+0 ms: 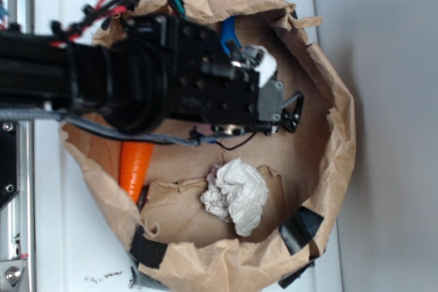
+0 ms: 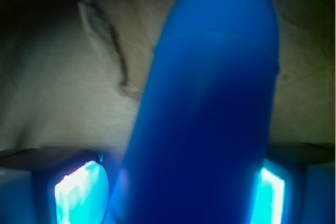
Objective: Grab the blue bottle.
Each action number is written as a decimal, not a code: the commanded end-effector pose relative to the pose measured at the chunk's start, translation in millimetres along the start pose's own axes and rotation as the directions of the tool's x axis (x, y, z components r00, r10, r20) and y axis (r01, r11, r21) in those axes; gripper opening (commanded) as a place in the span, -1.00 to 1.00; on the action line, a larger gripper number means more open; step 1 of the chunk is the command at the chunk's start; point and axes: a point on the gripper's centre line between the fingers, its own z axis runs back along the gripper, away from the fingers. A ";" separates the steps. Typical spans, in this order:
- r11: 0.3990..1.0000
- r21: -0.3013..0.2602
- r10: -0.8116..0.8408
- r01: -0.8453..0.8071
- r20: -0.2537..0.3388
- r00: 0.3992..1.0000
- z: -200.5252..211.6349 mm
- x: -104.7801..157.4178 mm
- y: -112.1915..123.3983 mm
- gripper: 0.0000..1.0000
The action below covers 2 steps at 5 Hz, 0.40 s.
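Brown paper bag [image 1: 328,189] floor, blue bottle [image 2: 210,119] between the jaws

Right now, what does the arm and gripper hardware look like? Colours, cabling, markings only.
The arm is matte black and boxy, with screw holes on the wrist block. Red and black wires run along its top and a thin black lead loops under the wrist. The gripper has black triangular linkages behind a grey bracket. In the wrist view the fingers are translucent and glow cyan. No readable markings.

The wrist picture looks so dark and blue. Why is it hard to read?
Wrist view: the blue bottle fills the frame, soft and out of focus; the paper behind is dim, with two glaring bright patches low down. Exterior view: evenly lit, slightly soft.
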 end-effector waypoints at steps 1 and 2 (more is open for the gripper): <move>0.995 -0.098 -0.023 0.020 -0.036 0.999 34.9 10.6 7.5 -1.00; 0.988 -0.145 -0.065 0.052 -0.083 0.994 54.9 13.6 13.7 -1.00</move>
